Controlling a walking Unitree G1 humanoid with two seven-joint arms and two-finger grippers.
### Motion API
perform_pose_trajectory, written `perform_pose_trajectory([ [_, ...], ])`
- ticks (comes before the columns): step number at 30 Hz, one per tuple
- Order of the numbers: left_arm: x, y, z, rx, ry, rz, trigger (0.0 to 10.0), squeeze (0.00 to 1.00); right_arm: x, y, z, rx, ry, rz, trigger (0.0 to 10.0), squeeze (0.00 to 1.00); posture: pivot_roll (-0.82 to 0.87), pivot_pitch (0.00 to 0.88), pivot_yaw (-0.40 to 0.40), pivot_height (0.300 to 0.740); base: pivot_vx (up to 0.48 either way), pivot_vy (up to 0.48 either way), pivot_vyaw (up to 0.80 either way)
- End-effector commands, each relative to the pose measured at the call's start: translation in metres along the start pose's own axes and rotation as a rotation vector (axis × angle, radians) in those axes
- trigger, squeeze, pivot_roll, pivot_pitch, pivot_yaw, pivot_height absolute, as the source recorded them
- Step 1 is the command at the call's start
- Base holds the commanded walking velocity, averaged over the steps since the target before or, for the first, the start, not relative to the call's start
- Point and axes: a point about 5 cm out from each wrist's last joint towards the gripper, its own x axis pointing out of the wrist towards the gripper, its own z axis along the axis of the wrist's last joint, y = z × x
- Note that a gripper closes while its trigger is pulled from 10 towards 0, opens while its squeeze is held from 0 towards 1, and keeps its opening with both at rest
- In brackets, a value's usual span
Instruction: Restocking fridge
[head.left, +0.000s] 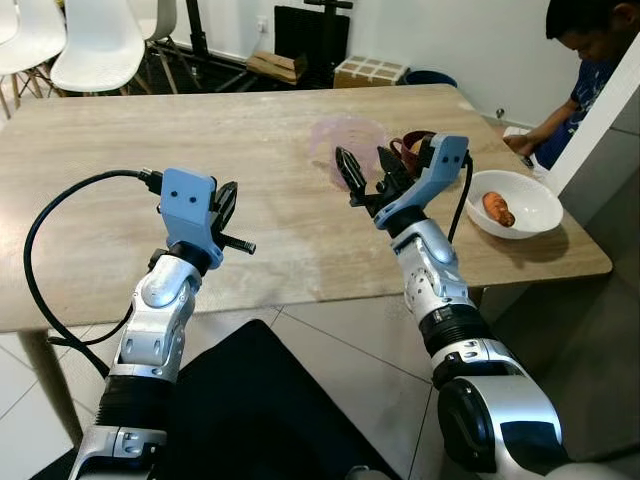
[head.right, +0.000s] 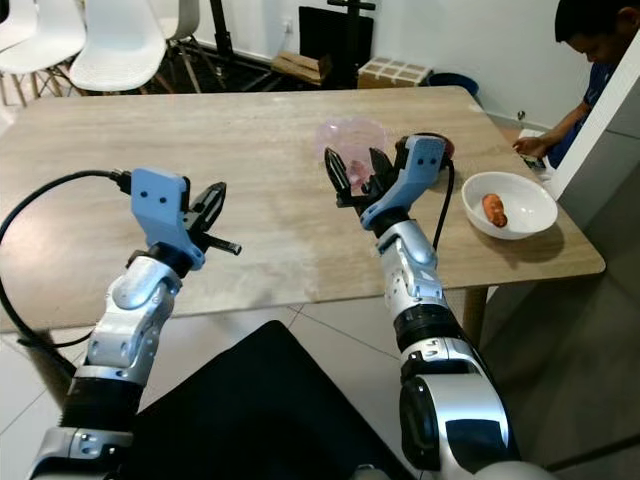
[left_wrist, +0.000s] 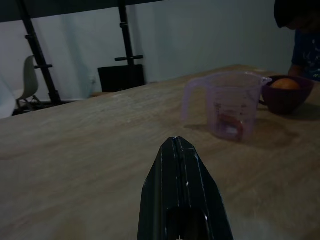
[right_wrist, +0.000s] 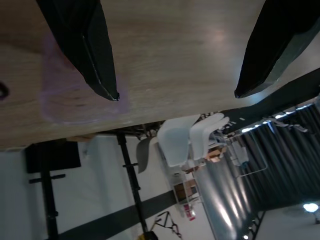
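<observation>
Here, in the left eye view, both arms reach over a wooden table (head.left: 250, 170). The right gripper (head.left: 366, 172) hovers with its two black fingers spread wide and empty, just in front of a clear purple measuring jug (head.left: 348, 140). A dark bowl (head.left: 412, 146) sits right behind the gripper, and a white bowl (head.left: 515, 202) holding an orange-red piece of food (head.left: 497, 208) stands near the table's right edge. A person (head.left: 575, 75) sits beyond that corner.

In the left wrist view, the left gripper (left_wrist: 182, 192) has its fingers pressed together, gripping nothing, low above the tabletop; the jug stands ahead.

In the right wrist view, the parted fingers (right_wrist: 85, 45) hang over the wood and the jug's faint purple outline.
</observation>
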Motion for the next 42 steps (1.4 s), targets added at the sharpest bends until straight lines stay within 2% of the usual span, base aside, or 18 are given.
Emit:
perform_pose_trajectory([
  [1, -0.003, -0.001, -0.002, -0.007, -0.002, -0.001, 10.0, 0.0, -0.001, 0.002, -0.002, 0.01, 0.001, 0.002, 10.0, 0.0, -0.06, 0.084, -0.021, 0.707, 0.412, 0.0, 0.0],
  [8, -0.003, -0.002, -0.001, -0.004, -0.003, -0.007, 10.0, 0.0, -0.001, 0.002, -0.002, 0.01, 0.002, -0.001, 10.0, 0.0, -0.06, 0.085, -0.02, 0.707, 0.407, 0.0, 0.0],
  [26, -0.004, -0.007, 0.0, 0.006, -0.021, -0.04, 10.0, 0.0, -0.003, 0.001, -0.003, 0.009, 0.006, -0.006, 10.0, 0.0, -0.06, 0.082, -0.022, 0.707, 0.0, 0.0, 0.0],
  [31, -0.003, -0.005, -0.004, 0.032, 0.008, -0.035, 10.0, 0.0, -0.002, 0.001, -0.003, 0.008, 0.009, -0.006, 10.0, 0.0, -0.06, 0.081, -0.025, 0.707, 0.0, 0.0, 0.0],
  [42, -0.005, -0.005, -0.007, 0.035, 0.019, -0.015, 10.0, 0.0, 0.019, 0.011, 0.006, -0.09, 0.061, 0.073, 10.0, 0.0, -0.06, 0.09, -0.051, 0.707, 0.0, 0.0, 0.0],
])
